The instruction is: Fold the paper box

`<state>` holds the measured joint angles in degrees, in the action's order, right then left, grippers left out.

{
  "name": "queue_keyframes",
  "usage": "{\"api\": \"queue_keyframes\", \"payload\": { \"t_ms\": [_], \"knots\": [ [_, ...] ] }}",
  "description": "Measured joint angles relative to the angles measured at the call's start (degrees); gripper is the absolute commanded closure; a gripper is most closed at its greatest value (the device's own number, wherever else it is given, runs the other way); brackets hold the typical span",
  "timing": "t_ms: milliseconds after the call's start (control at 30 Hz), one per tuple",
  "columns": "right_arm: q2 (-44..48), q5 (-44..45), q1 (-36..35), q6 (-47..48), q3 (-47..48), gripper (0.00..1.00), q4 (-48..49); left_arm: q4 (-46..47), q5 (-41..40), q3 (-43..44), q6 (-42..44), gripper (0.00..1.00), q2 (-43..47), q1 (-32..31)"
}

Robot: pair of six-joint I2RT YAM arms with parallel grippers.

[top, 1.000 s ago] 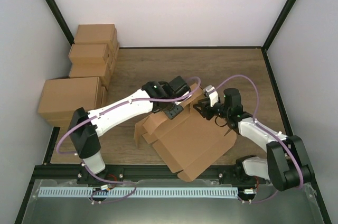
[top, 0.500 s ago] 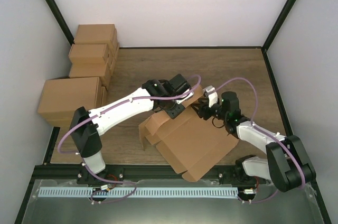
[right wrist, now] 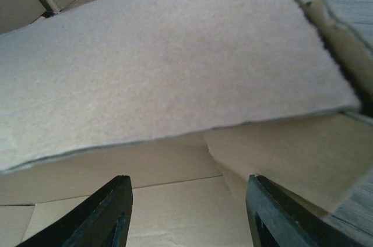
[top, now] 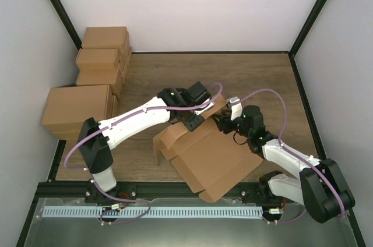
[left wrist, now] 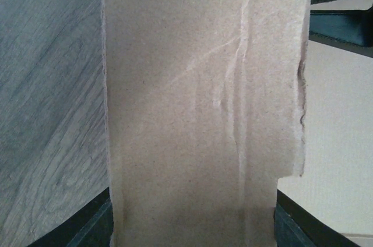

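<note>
The paper box [top: 213, 155] is a flat brown cardboard piece lying on the wood table, with its far flaps partly raised. My left gripper [top: 193, 120] is at its far edge. In the left wrist view a creased flap [left wrist: 204, 113] fills the whole gap between the two spread fingers [left wrist: 87, 230], so the jaws stand open around it. My right gripper [top: 224, 122] is at the box's far right corner. In the right wrist view it is open [right wrist: 189, 212] over a flat panel [right wrist: 175, 212], under a raised flap [right wrist: 163, 55], holding nothing.
Three smaller brown cartons [top: 104, 60] are stacked at the back left, with a larger carton [top: 77, 110] in front of them. Black frame posts and white walls close in the sides. The black rail [top: 175, 190] with the arm bases runs along the near edge.
My right gripper has turned a little and opened wider under the raised flap. My left gripper has hardly moved, but the box's left flaps have shifted a little.
</note>
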<state>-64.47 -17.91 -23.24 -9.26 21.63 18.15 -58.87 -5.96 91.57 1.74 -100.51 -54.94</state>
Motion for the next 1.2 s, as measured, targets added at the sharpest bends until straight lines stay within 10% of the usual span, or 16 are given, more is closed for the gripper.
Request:
{"api": "queue_keyframes", "payload": {
  "t_ms": [400,767,967,1200],
  "knots": [
    [3.7,-1.1,0.0,-1.9,0.2,0.68,-5.9,0.2,-0.4,-0.2,0.0,0.45,0.0,0.0],
    [4.1,-1.8,0.0,-6.0,1.0,0.69,-9.2,0.2,-0.4,-0.2,0.1,0.45,0.0,0.1],
    [8.6,2.2,0.0,-9.2,-1.1,0.47,-8.9,0.3,-0.4,-0.2,0.2,0.45,0.0,0.2],
    [9.6,5.6,2.1,-7.4,-1.1,0.43,-9.7,0.3,-0.4,-0.2,0.2,0.45,0.1,0.2]
  ]
}}
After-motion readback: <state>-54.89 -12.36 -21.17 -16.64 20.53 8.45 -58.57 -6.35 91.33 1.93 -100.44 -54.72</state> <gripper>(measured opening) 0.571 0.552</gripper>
